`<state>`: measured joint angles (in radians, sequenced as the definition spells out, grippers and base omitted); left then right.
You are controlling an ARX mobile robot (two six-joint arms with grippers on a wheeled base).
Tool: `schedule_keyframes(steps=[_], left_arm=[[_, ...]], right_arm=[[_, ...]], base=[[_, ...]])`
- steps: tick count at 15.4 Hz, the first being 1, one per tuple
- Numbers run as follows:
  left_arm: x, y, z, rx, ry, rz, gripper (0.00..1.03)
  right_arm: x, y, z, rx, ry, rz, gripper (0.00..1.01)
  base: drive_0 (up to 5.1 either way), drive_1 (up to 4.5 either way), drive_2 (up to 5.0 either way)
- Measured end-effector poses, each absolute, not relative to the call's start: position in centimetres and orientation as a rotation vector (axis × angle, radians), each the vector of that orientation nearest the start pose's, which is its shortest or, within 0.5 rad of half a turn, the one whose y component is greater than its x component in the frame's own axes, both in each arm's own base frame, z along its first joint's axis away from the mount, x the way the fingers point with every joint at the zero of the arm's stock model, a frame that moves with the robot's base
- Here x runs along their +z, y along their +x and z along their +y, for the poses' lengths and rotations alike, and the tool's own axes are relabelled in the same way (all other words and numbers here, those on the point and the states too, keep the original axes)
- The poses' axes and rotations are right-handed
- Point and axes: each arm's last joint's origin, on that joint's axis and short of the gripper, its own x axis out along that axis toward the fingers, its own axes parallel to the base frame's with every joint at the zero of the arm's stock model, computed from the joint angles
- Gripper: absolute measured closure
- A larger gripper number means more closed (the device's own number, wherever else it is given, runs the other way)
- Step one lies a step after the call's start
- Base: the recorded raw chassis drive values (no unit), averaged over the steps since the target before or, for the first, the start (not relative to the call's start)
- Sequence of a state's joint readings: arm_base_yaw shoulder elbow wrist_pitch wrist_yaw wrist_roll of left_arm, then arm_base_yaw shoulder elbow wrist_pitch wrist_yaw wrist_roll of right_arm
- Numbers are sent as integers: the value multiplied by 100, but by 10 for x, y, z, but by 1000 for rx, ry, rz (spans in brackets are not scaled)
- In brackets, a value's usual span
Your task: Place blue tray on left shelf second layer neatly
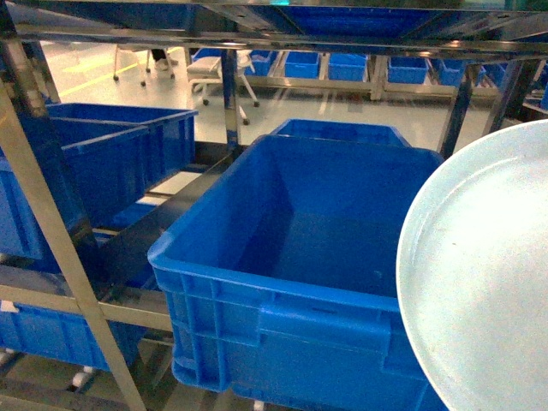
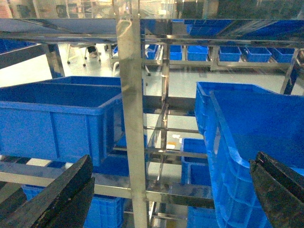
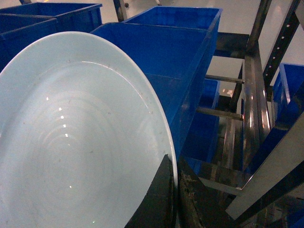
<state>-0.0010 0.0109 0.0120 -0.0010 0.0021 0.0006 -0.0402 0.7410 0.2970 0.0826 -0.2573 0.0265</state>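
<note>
The blue tray (image 1: 479,282) is a pale sky-blue round dish held up on edge at the right of the head view, beside a deep blue crate (image 1: 291,257). In the right wrist view the tray (image 3: 71,133) fills the left half, and my right gripper (image 3: 176,199) is shut on its rim, one black finger on each face. The left shelf (image 1: 51,231) is a shiny steel rack at the left, with blue crates on its tiers. My left gripper (image 2: 166,199) stands wide open and holds nothing, facing a steel post (image 2: 130,118) of the rack. Neither gripper shows in the head view.
A second deep blue crate (image 1: 120,163) sits on the left rack's tier, another (image 2: 57,118) shows left of the post. The big crate's wall (image 2: 232,156) is close to my left gripper's right finger. Steel rails (image 3: 251,118) run right of the tray. More crates line the far wall (image 1: 342,64).
</note>
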Motion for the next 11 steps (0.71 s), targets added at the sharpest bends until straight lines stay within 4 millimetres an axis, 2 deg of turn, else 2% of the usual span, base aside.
schedule_keyframes(steps=[3, 6, 8, 11], left_arm=[[166, 98, 0, -1, 1, 3, 5], [166, 98, 0, -1, 1, 3, 5], [166, 98, 0, 3, 1, 3, 5], [167, 98, 0, 2, 1, 0, 5]], right_arm=[[197, 162, 1, 207, 79, 359, 99], [197, 162, 1, 207, 79, 358, 99], [197, 162, 1, 215, 80, 357, 99], [197, 162, 1, 214, 80, 358, 99]], base=[[0, 0, 0], [-455, 389, 122], [-616, 240, -90], [-145, -145, -145]])
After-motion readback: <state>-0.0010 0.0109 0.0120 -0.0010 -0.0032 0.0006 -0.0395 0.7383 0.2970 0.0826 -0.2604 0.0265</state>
